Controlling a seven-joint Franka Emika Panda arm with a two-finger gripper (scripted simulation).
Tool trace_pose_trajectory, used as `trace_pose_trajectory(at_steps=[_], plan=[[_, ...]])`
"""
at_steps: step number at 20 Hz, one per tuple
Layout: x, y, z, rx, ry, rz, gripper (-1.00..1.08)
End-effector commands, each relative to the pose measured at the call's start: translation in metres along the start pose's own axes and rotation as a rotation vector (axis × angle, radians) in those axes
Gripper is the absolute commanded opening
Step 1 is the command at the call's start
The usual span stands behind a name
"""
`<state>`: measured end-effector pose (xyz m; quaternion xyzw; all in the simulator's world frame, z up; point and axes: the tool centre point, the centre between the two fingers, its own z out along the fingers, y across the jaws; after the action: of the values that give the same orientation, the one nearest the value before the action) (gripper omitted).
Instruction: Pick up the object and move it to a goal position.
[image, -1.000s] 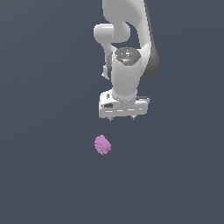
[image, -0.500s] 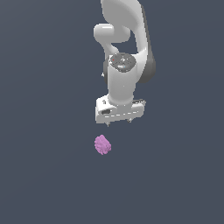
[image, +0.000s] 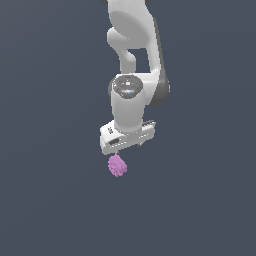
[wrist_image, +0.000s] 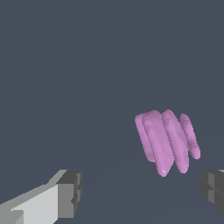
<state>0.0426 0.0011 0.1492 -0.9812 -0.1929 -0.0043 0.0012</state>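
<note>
The object (image: 117, 165) is a small pink-purple lumpy blob lying on the dark grey floor. In the wrist view the object (wrist_image: 167, 141) shows as a cluster of ridged lobes. My white gripper (image: 126, 146) hangs just above it, its body covering the fingers in the exterior view. In the wrist view the gripper (wrist_image: 142, 194) is open, with one dark fingertip (wrist_image: 70, 194) far to one side and the other fingertip (wrist_image: 213, 188) at the frame's edge. The object lies between the two pads' lines, nearer the second one, and nothing touches it.
Only the flat dark grey floor (image: 55, 200) surrounds the object. The white arm (image: 135, 60) rises straight up behind the gripper.
The gripper has come down and toward the exterior view's left, closing most of the gap above the object. The object has stayed where it was.
</note>
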Motion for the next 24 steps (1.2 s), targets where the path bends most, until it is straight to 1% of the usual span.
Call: trace_pose_trajectory(at_steps=[1, 7, 13, 19, 24], plan=[[0.003, 0.011, 0.007, -0.001, -0.002, -0.057, 1.00], [0.007, 0.035, 0.021, -0.001, -0.006, -0.178, 1.00], [0.009, 0.052, 0.032, 0.000, -0.008, -0.259, 1.00], [0.009, 0.060, 0.037, 0.001, -0.009, -0.299, 1.00], [0.009, 0.060, 0.038, 0.001, -0.009, -0.300, 1.00]])
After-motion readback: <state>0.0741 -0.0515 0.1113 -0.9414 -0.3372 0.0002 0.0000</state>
